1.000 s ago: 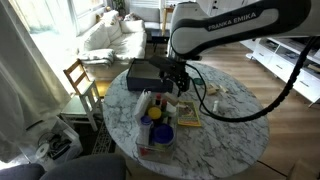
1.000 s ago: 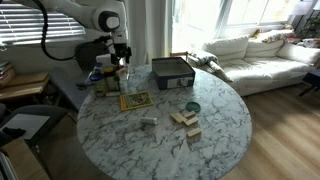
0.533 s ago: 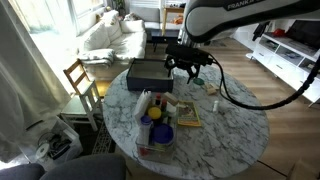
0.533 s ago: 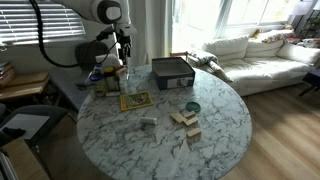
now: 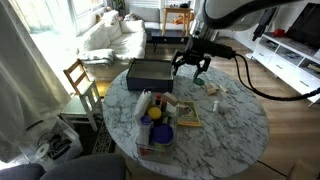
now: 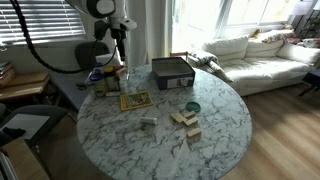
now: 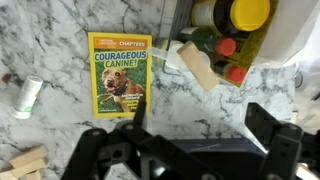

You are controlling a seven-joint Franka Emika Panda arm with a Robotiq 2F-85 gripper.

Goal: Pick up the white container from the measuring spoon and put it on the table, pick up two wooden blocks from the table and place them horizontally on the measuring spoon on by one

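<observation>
The white container lies on its side on the table, just beside the book; the wooden blocks lie close together past the container, further from the book. The gripper hangs in the air near the book; its fingers are spread wide with nothing between them. A black box sits near the book; some bottles stand just beside the book, on the side away from the container.
</observation>
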